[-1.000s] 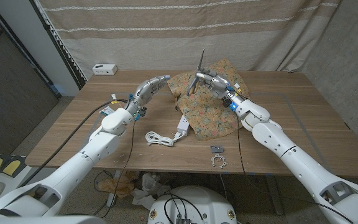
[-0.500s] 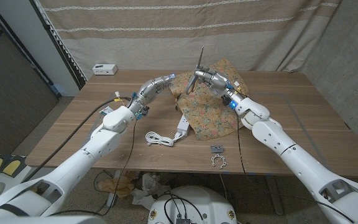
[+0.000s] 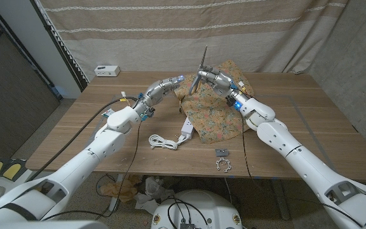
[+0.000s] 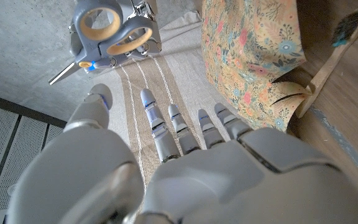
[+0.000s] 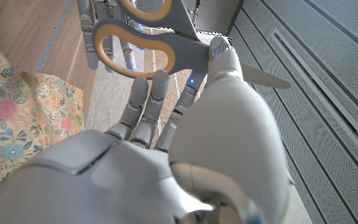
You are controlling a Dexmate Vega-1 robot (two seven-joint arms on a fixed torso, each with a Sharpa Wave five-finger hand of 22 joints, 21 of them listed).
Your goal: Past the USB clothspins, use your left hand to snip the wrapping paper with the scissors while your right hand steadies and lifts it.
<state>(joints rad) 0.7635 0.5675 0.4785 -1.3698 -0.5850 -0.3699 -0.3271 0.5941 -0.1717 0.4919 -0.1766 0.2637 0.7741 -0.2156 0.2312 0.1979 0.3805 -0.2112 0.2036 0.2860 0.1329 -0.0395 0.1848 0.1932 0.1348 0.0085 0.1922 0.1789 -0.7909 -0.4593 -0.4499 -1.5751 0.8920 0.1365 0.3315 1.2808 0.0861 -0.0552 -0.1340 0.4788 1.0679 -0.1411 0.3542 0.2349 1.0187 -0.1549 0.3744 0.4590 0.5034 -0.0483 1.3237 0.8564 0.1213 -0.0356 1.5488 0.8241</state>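
The left hand [image 3: 172, 82] is reaching farther across the table than a second ago, its fingers now closing in on the scissors [image 3: 200, 71], while the right hand [image 3: 212, 79] is holding nearly the same spot. The right hand is gripping the scissors above the flowered wrapping paper [image 3: 216, 107], blades pointing up and the grey and yellow handle loops [image 5: 143, 38] facing the left hand. In the left wrist view the left hand's fingers [image 4: 160, 127] are stretching out apart, holding nothing, just short of the scissors' loops [image 4: 109, 30]. The wrapping paper is lying crumpled at the middle of the wooden table [image 3: 310, 121], toward the far edge. A white cable [image 3: 162, 141] and a white power strip are lying just beside the paper's near left edge.
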